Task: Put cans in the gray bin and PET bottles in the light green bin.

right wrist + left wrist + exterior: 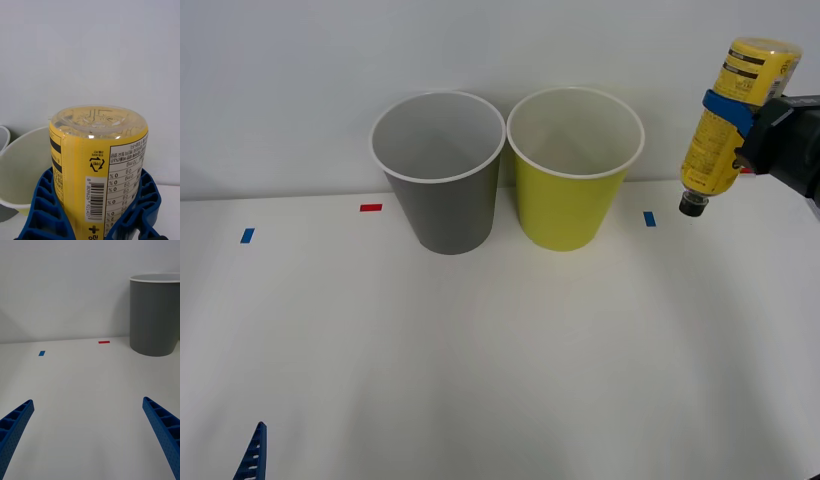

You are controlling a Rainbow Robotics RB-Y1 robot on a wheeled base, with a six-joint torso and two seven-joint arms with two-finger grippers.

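My right gripper (728, 110) is shut on the PET bottle (725, 120), a slim yellow-labelled bottle held upside down in the air, black cap pointing down. It hangs to the right of the light green bin (572, 190) and level with its rim. In the right wrist view the blue fingers (45, 206) clasp the bottle (97, 165), with the light green bin (22, 168) beyond it. The gray bin (442, 180) stands touching the green one on its left. My left gripper (90, 435) is open low over the table, well short of the gray bin (155, 315). Cans are out of view.
Blue tape marks (247, 235) (649, 218) and a red one (370, 207) lie on the white table (500, 360) along the back wall. One left finger (252, 455) shows at the table's near left corner.
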